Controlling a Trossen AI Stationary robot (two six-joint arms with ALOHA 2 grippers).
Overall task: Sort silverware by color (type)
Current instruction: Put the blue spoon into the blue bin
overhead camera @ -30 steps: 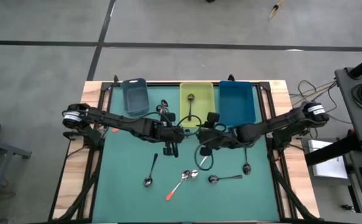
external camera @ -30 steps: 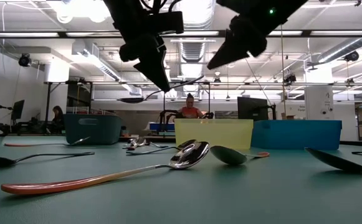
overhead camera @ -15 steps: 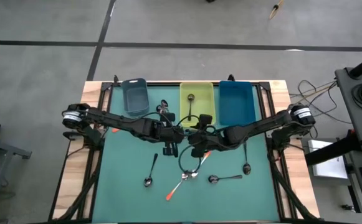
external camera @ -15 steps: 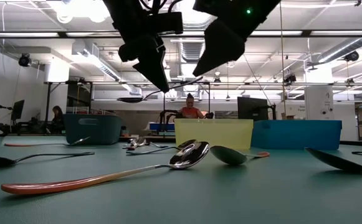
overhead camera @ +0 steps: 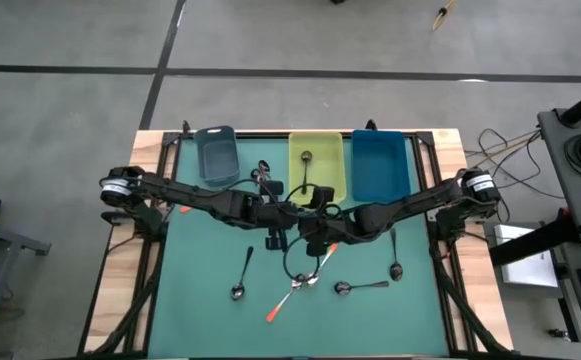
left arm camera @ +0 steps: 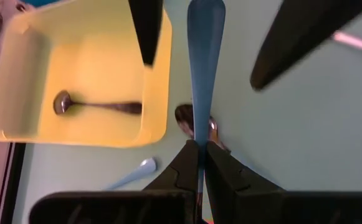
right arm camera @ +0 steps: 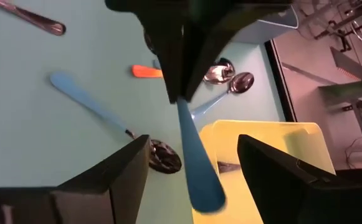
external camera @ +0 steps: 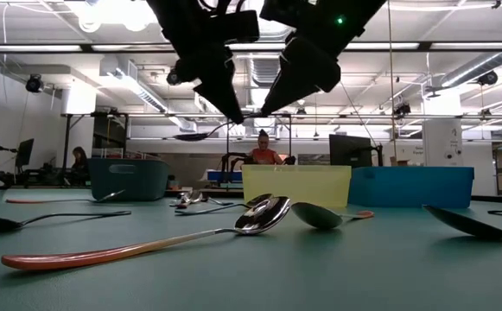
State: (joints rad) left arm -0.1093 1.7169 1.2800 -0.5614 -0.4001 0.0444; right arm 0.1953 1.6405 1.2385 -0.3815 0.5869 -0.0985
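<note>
My left gripper (overhead camera: 288, 214) hangs above the table's middle, shut on a blue-handled spoon (left arm camera: 204, 56). The spoon's bowl (external camera: 190, 136) shows in the low view. My right gripper (right arm camera: 196, 186) is open and faces the left one. Its fingers (left arm camera: 146, 31) stand on either side of the broad free end of the handle (right arm camera: 199, 180) and, as far as I can see, do not touch it. Other silverware lies on the green mat: an orange-handled spoon (overhead camera: 282, 303), a dark one (overhead camera: 242, 275) and a blue one (right arm camera: 93, 112). My left gripper pinches the narrow part of the blue handle (left arm camera: 198, 146) between its two fingers, about midway along the spoon. The fingers slant down from the table's left. The broad end of the handle sticks out past the fingertips. The spoon hangs nearly level, clear of the table.
Three bins stand along the far edge: grey-blue (overhead camera: 216, 155), yellow (overhead camera: 316, 178) with a dark-handled spoon (left arm camera: 96, 107) inside, and blue (overhead camera: 380, 165). A small cluster of spoons (overhead camera: 262, 175) lies between the first two. More spoons (overhead camera: 360, 287) (overhead camera: 395, 258) lie at the near right.
My right gripper has moved toward the table's left and come up to the left gripper, so that its fingers now stand around the free end of the spoon's handle. The left gripper has kept the spoon in the air at the same place.
</note>
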